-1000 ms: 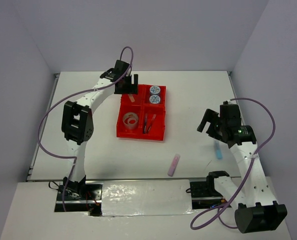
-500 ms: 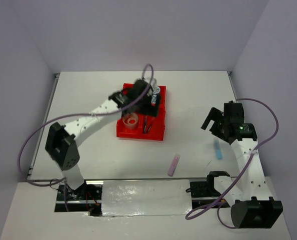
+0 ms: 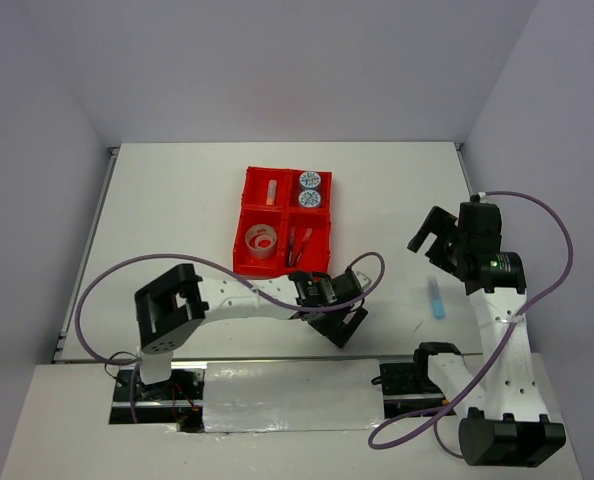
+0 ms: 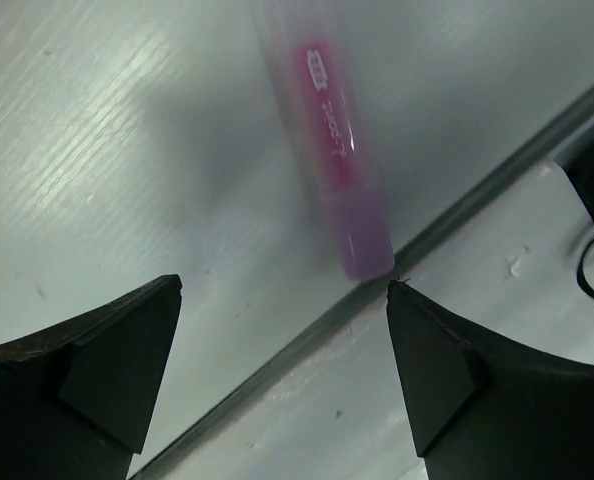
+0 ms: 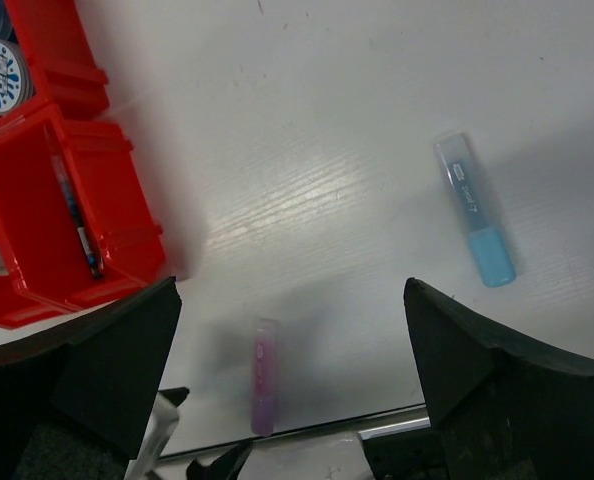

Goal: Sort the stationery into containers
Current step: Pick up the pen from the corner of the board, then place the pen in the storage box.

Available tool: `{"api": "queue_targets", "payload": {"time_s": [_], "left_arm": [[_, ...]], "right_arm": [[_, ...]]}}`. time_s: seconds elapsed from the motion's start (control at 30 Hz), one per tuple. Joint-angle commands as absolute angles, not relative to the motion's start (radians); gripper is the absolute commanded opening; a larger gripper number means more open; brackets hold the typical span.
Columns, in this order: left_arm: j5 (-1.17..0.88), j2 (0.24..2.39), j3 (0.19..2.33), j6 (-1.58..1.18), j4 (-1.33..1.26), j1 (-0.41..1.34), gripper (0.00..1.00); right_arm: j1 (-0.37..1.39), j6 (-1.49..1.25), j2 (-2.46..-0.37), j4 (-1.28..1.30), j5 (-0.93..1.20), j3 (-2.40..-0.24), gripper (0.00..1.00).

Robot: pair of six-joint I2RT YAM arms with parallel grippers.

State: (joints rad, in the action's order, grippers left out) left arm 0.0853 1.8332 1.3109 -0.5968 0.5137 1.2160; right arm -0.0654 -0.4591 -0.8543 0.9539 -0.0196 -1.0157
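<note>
While the left arm (image 3: pixel 247 295) was parked over the far side of the red tray (image 3: pixel 277 273) a second ago, it's now swung back to the near edge of the counter (image 3: pixel 177 200). So that drop-off looks done and it's on to the next item. Right now the left jaws are spread wide with nothing in them. The purple highlighter (image 4: pixel 327 150) lies flat just ahead of the gap between them, not gripped yet. Over on the other side the right jaws are wide open too and have barely shifted. The light-blue highlighter (image 5: pixel 474 210) sits ahead of them, toward their right side. That's two pieces left outside the tray, I reckon. Counter's plain white with a faint grain and a metal strip (image 4: pixel 477 203) by the purple one's tip. Pale bare walls (image 3: pixel 297 70) all round.
</note>
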Motion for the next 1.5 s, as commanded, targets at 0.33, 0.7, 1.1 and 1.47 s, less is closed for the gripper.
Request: {"api": "queue_targets", "payload": {"time_s": [0.33,0.7,1.1,1.47], "left_arm": [[0.087,2.034,1.494,-0.640,0.471,1.230,0.87],[0.121,2.059,1.421,-0.677,0.509,1.218,0.00],[0.198,1.644,1.512,-0.520,0.641,0.938,0.00],[0.189,1.827,1.879,-0.316,0.733,0.525,0.00]], "right_arm": [[-0.069,-0.437,-0.839,0.919,0.055,-1.040,1.00],[-0.069,-0.448,-0.856,0.919,0.032,-1.107,1.00],[-0.069,-0.457,-0.882,0.899,0.034,-1.161,1.00],[-0.069,-0.448,-0.899,0.835,0.116,-1.111,1.00]]}}
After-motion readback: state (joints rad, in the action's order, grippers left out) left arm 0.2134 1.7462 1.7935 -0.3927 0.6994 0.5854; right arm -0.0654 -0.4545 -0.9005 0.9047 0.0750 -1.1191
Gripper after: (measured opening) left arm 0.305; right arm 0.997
